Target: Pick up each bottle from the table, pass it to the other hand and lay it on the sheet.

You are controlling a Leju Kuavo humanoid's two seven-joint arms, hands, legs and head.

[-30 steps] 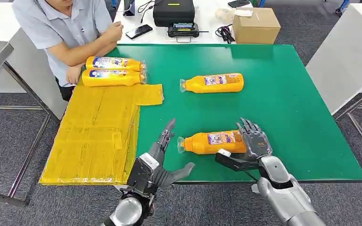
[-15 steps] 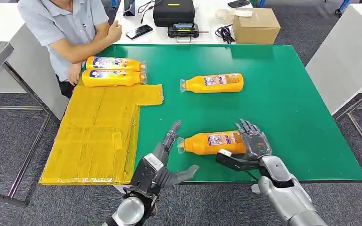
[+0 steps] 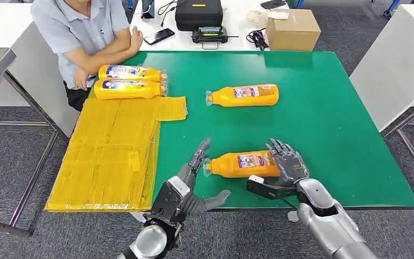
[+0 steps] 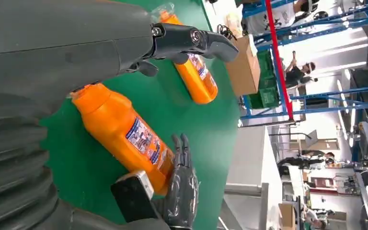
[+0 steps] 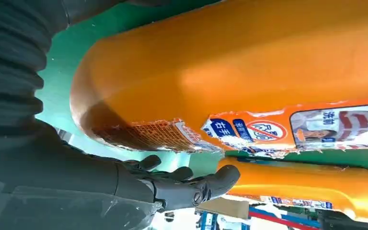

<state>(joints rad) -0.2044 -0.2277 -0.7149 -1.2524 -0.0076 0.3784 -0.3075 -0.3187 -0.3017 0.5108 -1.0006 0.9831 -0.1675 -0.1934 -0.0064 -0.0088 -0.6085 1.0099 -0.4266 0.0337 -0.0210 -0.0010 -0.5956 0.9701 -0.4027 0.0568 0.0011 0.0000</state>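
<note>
An orange bottle [image 3: 242, 163] lies on its side near the front edge of the green table [image 3: 329, 118], cap pointing left. My right hand [image 3: 287, 164] cups its base: the fingers stand behind it and the thumb lies in front, with a gap showing in the right wrist view [image 5: 172, 187]. My left hand [image 3: 186, 186] is spread open just left of the cap, a fingertip close to it. A second orange bottle [image 3: 245, 95] lies farther back. Two more bottles [image 3: 132, 72] [image 3: 129, 89] lie side by side at the far end of the yellow sheet [image 3: 113, 156].
A person [image 3: 86, 32] sits at the table's far left corner, arms by the two laid bottles. Behind the table stand a cardboard box [image 3: 292, 28], a black case [image 3: 198, 13] and a phone [image 3: 159, 35]. Grey carpet lies on both sides.
My left hand has moved right, its fingertips now beside the near bottle's cap. My right hand has shifted slightly at the bottle's base. The person has leaned a little to the right.
</note>
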